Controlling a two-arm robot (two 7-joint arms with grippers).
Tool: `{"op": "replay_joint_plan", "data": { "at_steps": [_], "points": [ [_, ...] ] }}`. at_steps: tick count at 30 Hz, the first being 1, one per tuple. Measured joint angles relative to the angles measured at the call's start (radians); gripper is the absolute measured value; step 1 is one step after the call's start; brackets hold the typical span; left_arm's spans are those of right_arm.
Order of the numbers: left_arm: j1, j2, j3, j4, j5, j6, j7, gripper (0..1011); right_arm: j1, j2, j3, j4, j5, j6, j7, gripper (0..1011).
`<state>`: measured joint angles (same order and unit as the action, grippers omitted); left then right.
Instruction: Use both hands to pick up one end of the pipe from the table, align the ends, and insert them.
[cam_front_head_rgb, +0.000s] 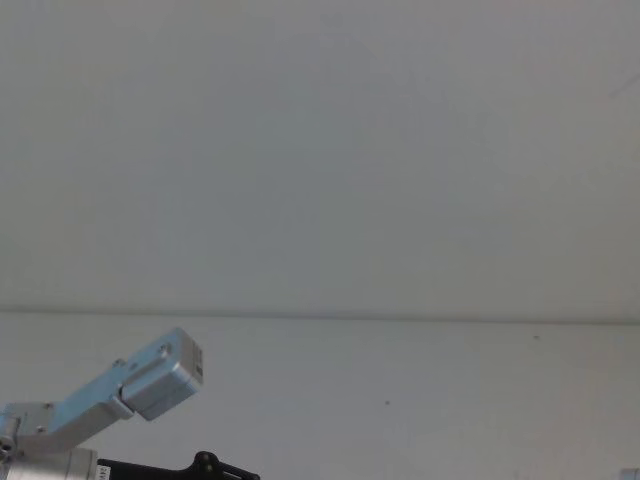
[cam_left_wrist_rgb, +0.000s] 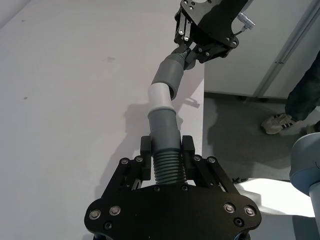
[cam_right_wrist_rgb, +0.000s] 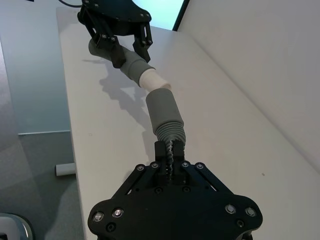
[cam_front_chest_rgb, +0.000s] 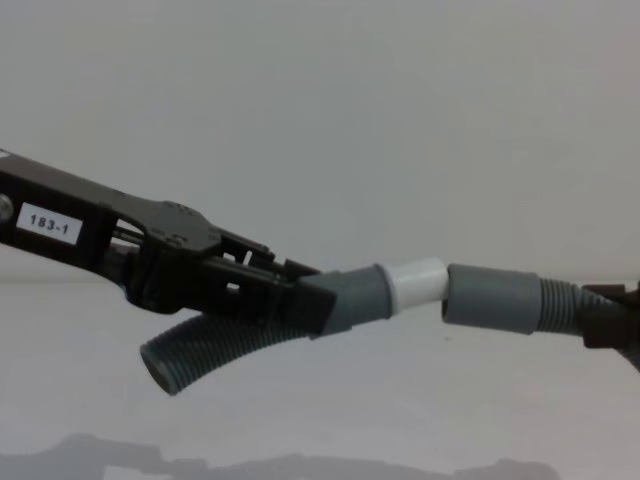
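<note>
Left end effector (cam_left_wrist_rgb: 166, 150), right (cam_right_wrist_rgb: 169, 149), clenched

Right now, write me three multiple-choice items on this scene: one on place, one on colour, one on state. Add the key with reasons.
1. Where are the spigot hose and the sleeve hose?
A. Held above the table, in the left gripper and the right gripper respectively
B. Both lying flat on the table
C. Both in one gripper

2. What colour is the spigot tip?
A. Orange
B. White
C. Green

3. How does the tip stand to the sleeve?
A. Wholly hidden inside it
B. Pointing away from it
C. At its mouth, white band showing

Key: 1 A, each gripper is shut on its own ribbed hose, with shadows on the table below. 2 B, the tip is white beside the grey sleeve. 3 C, the chest view shows the white tip meeting the sleeve at a slight angle.
</note>
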<state>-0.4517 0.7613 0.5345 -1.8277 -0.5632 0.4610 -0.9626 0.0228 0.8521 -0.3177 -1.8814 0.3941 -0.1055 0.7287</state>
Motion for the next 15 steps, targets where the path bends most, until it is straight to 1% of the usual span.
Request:
{"op": "replay_joint_plan", "data": {
  "at_steps": [8,15],
  "points": [
    [-0.005,0.002,0.01,0.002,-0.008,0.006,0.001,327,0.008,0.003,-0.008,0.004,0.01,-0.002,0.005,61],
    [-0.012,0.002,0.02,0.01,-0.014,0.007,0.001,327,0.016,0.005,-0.013,0.008,0.03,-0.003,0.015,60]
  ]
}}
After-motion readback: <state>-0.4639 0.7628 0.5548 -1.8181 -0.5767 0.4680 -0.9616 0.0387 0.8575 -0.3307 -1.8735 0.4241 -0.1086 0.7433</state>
